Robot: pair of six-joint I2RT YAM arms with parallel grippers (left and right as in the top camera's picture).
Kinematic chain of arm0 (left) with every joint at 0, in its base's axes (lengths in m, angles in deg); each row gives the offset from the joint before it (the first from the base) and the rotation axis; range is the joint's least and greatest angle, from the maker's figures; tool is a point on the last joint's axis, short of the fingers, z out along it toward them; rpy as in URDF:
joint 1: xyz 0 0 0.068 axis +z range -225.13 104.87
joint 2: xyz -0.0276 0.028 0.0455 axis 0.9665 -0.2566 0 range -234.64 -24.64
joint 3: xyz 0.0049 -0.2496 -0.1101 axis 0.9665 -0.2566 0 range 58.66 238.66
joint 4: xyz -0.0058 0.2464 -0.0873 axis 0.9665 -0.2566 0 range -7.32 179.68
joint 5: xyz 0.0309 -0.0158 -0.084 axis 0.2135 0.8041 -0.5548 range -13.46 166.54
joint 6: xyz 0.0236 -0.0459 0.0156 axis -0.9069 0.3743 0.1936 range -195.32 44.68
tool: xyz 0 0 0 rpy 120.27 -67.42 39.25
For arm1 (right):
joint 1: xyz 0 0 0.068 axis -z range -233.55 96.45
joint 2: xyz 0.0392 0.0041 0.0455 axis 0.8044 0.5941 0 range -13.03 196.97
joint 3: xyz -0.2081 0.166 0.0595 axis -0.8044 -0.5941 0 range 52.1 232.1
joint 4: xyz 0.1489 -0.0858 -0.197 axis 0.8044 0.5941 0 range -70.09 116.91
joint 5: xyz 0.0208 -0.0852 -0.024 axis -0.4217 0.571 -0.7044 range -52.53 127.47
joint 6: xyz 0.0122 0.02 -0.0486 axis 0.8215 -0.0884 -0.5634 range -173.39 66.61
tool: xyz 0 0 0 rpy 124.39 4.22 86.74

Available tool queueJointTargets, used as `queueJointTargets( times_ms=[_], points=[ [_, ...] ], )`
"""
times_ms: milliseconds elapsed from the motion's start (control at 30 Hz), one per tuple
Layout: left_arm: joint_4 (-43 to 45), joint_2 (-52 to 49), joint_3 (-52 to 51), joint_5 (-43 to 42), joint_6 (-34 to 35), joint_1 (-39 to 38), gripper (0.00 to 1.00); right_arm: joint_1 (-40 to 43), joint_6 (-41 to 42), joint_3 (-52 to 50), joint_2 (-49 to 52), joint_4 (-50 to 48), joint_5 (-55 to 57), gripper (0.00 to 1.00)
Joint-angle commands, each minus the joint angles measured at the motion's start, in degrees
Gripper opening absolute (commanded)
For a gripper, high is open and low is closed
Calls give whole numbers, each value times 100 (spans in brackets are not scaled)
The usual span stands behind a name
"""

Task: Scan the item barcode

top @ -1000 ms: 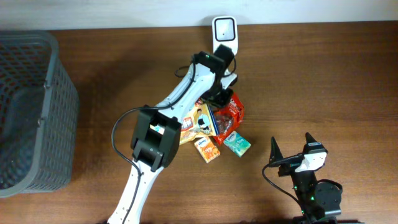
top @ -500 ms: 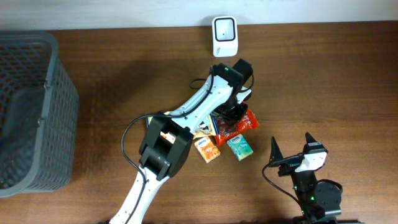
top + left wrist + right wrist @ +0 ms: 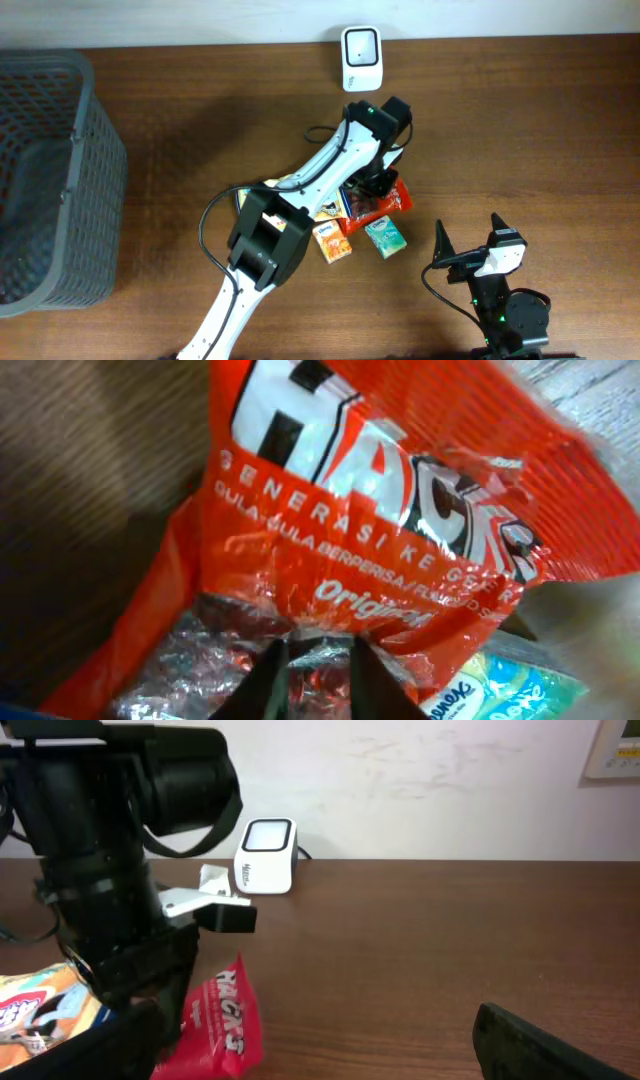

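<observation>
1. Black tips of the left gripper (image 3: 318, 670) rise from the bottom centre of the left wrist view. They stand a narrow way apart, pressed against the clear, crinkled lower part of the red sweet bag (image 3: 400, 510). Whether they pinch the film or only rest on it cannot be told.
2. The red sweet bag, the item to scan, lies on the wooden table (image 3: 520, 120) just right of centre in the overhead view, under the left wrist. The white scanner (image 3: 360, 50) stands at top centre, apart from the bag.
3. Handling, as a judgement: the bag looks light, soft and floppy, with glossy film that may slip. The loose wrapped sweets inside will likely shift and sag. A pinch on a flat sealed edge or a gathered fold should hold better than the bulging middle, and should leave the barcode uncovered. No barcode shows on the visible face.
4. Close around the bag are three other goods:
   - a teal tissue pack (image 3: 385, 237) at its lower edge
   - an orange carton (image 3: 332, 241) to the lower left
   - a yellow snack packet (image 3: 328, 207), partly under the arm
5. The right gripper (image 3: 468, 225) sits at lower right of the overhead view, jaws spread wide, holding nothing.
6. A grey mesh basket (image 3: 95, 150) stands at the far left edge, well apart from the bag. No goods can be seen in it.
</observation>
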Motion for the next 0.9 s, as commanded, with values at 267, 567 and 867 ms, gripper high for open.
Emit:
queueJointTargets(
  times_ms=[267, 567, 867],
  points=[
    [-1888, -9, 4076, 566, -22, 1637, 99, -26, 22, -46, -39, 11, 31, 98],
    [-1987, -22, 4026, 584, -13, 2409, 99, -26, 20, -46, -39, 11, 525, 98],
    [-1985, -24, 4026, 813, -13, 2409, 99, -26, 1766, -46, -39, -2518, -1661, 98]
  ],
)
